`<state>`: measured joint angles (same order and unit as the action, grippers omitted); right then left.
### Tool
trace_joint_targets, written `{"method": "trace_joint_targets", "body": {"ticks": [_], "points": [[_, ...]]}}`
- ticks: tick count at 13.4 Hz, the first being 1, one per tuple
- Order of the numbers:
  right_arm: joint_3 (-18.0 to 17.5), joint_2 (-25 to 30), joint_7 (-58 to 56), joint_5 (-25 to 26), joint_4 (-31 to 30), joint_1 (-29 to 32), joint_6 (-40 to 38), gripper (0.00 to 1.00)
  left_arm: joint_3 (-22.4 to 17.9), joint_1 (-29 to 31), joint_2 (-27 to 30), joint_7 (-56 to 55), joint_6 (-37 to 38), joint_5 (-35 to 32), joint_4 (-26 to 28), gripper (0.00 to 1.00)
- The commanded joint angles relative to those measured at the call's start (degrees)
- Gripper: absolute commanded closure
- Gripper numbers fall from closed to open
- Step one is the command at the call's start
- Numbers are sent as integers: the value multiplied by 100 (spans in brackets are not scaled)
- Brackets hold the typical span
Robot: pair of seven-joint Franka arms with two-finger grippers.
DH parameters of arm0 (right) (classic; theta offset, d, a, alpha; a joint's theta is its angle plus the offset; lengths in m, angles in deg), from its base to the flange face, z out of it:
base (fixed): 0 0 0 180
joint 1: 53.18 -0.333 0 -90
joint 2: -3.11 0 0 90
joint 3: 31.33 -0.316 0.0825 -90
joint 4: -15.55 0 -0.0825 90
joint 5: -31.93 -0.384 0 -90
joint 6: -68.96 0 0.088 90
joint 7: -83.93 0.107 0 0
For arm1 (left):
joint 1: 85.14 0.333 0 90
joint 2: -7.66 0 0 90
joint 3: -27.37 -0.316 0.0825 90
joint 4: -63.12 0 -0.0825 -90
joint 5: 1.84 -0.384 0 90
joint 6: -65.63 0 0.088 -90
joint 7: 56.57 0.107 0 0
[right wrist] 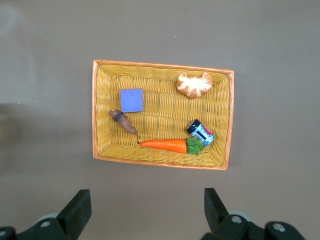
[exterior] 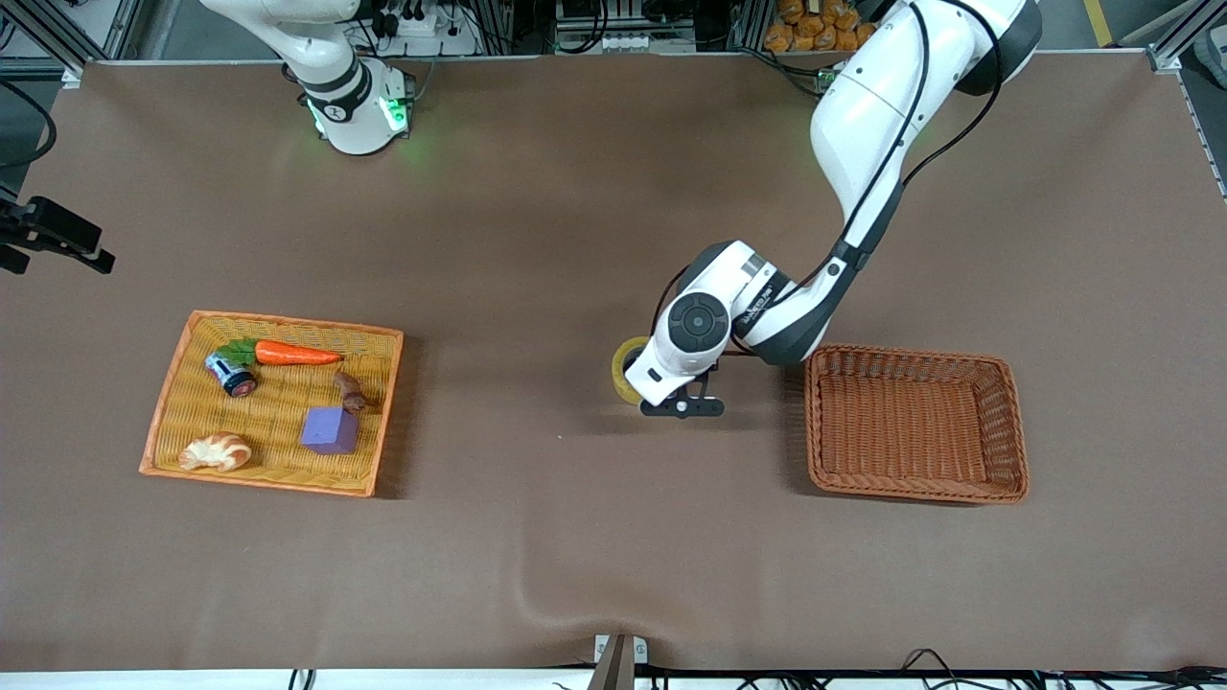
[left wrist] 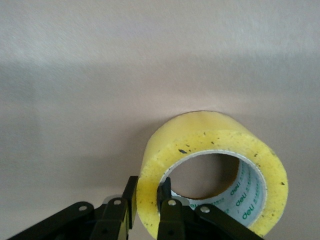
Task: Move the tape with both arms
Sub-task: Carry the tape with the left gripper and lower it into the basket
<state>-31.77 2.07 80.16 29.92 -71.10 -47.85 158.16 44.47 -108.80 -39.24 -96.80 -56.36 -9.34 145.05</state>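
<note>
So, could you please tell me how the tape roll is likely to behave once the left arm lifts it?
The tape looks like a thick, rigid ring, so it will probably keep its shape. The left tool is shut on one wall only, one finger inside the core, so the roll may swing or pivot. Set down on its edge, it could well roll across the table.

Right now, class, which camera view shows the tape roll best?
The left wrist view: the tape is at its lower right, its wall pinched by the left gripper. The front view shows only a yellow edge beside the arm; the right wrist view shows none.
</note>
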Motion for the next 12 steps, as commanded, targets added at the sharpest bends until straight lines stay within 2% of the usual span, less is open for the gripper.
{"method": "trace_joint_targets", "body": {"ticks": [1, 4, 6, 9, 12], "points": [[-132, 236, 43, 52, -124, 65, -16, 0, 30, 353, 662, -83, 621, -77, -29, 100], [-114, 166, 104, 60, -89, 99, 97, 0, 39, 923, 1436, 127, 1333, -50, -2, 100], [-70, 87, 515, 78, -98, -58, 142, 0, 39, 1494, 1735, 609, 1703, -50, 15, 100], [-61, 7, 1089, 104, -133, -348, -16, 0, 56, 2583, 1851, 2005, 1907, -41, 129, 100], [-105, 33, 1036, 113, -80, -261, -394, 0, 56, 3191, 1702, 2693, 1767, -50, 331, 100]]}}
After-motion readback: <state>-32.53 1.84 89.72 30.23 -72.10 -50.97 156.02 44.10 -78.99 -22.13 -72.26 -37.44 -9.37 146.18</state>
